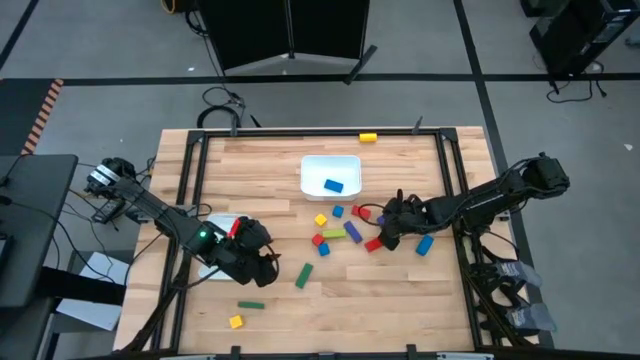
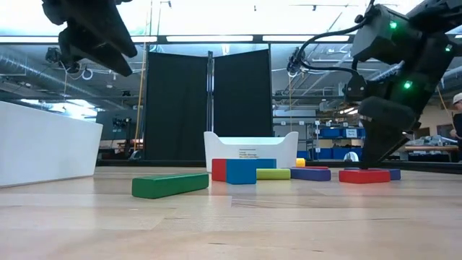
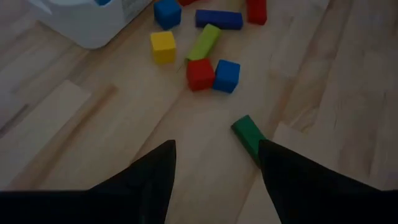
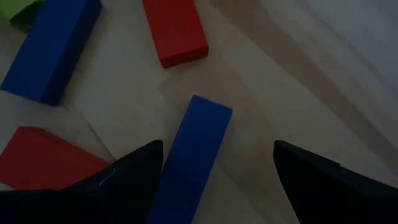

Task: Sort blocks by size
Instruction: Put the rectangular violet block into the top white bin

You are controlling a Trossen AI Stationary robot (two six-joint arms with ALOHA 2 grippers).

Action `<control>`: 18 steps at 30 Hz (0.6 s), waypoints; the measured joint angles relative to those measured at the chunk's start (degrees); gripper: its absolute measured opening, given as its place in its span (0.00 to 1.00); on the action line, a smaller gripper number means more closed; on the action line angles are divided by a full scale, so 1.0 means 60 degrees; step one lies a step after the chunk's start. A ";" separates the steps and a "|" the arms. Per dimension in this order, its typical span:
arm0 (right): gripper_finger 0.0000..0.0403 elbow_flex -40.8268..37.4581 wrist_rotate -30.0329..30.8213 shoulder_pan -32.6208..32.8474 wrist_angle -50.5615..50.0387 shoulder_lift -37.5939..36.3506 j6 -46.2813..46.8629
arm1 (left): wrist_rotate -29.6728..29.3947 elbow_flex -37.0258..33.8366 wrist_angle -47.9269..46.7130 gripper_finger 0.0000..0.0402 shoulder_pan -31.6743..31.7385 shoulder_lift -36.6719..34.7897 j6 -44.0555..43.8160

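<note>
Several blocks lie flat on the table's middle [image 1: 345,228]: red, blue, yellow cubes and bars. My right gripper [image 4: 217,146] is open and low over them [image 1: 388,228]. A blue bar [image 4: 194,152] lies flat between its fingers, closer to one finger; I see no touch. A red bar [image 4: 176,31] and another blue bar [image 4: 53,50] lie beyond. My left gripper [image 3: 214,146] is open and empty, high over the table's near left [image 1: 262,260]. A green bar [image 3: 247,132] lies ahead of it, and it also shows in the high view [image 1: 303,276].
A white tray [image 1: 345,165] at the far middle holds a blue block [image 1: 333,185]. A second white tray [image 1: 222,222] lies partly under my left arm. A yellow block [image 1: 368,137] lies at the far edge. A dark green bar [image 1: 250,304] and a yellow cube [image 1: 236,321] lie near left.
</note>
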 joint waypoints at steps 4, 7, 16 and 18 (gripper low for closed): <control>0.79 0.0003 0.0379 0.0000 0.0016 0.0104 -0.0020 | -0.0141 0.0000 0.0196 0.59 0.0000 0.0000 0.0064; 0.79 -0.0001 0.0411 0.0000 0.0076 0.0516 -0.0074 | -0.0162 0.0000 0.0251 0.59 0.0000 0.0000 0.0065; 0.76 0.0050 0.0622 -0.0007 0.0722 0.1428 0.0071 | -0.0198 0.0000 0.0375 0.59 0.0000 0.0000 0.0062; 0.71 0.0046 0.0589 -0.0007 0.0771 0.1436 0.0063 | -0.0201 0.0000 0.0382 0.59 0.0000 0.0000 0.0062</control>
